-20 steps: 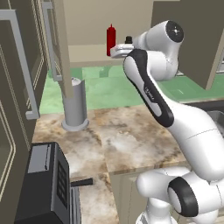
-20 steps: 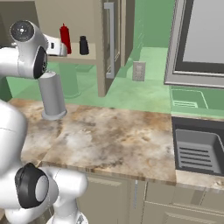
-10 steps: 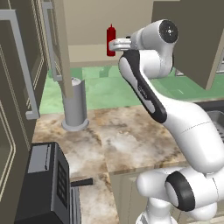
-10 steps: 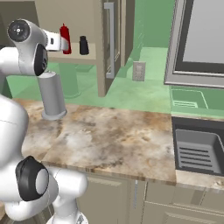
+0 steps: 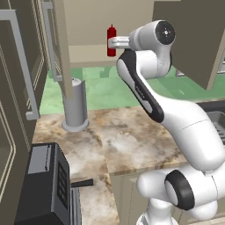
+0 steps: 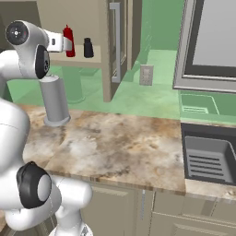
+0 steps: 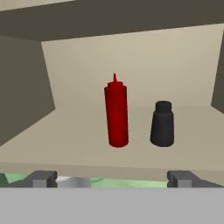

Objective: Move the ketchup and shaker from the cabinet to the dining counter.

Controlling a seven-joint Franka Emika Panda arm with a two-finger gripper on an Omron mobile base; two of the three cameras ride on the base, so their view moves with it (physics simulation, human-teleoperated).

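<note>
The red ketchup (image 7: 117, 114) stands upright on the shelf of the open cabinet (image 7: 65, 148), with the shorter black shaker (image 7: 162, 124) just to its right. My gripper (image 7: 113, 178) is open in front of the shelf edge, level with the ketchup and short of it, its fingertips (image 7: 41, 178) wide apart with nothing between them. In the left base view the hand reaches left to the ketchup (image 5: 111, 40). The right base view has the ketchup (image 6: 68, 41) and shaker (image 6: 88, 48) side by side just past the hand. The dining counter is out of view.
A tall grey cylinder (image 5: 74, 105) on a round base stands on the marble worktop (image 5: 132, 140) below the cabinet. Open cabinet doors with bar handles flank the shelf (image 6: 116, 41) (image 5: 24, 66). A black coffee machine sits at lower left; a sink (image 6: 207, 156) lies to the right.
The arm has eased the hand a little closer to the ketchup in the cabinet. The jaws stay wide open; the bottles have not moved.
</note>
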